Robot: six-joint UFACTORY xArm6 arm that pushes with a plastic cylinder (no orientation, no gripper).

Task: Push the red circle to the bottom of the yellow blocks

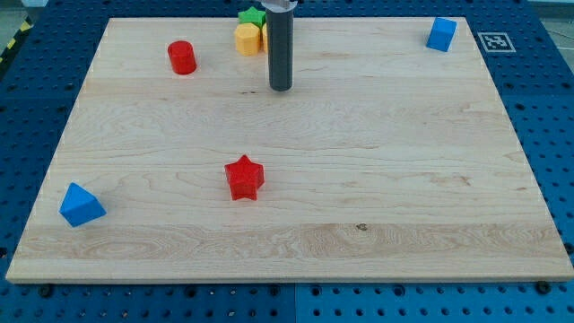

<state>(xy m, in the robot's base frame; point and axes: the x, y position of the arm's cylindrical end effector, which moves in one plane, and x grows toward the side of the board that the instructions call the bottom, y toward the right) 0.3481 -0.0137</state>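
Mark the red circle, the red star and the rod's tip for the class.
red circle (182, 56): camera view, on its side wall.
red star (244, 177): camera view, on its top face.
my tip (282, 88): camera view, on the rod's very end.

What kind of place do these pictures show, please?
Probably a robotics lab bench: a wooden board lies on a blue perforated table, a printed marker tag sits beside it, and my tip stands below the yellow blocks.

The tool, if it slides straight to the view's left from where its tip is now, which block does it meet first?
Probably none. My tip sits lower in the view than the red circle and the yellow blocks, though depth is uncertain.
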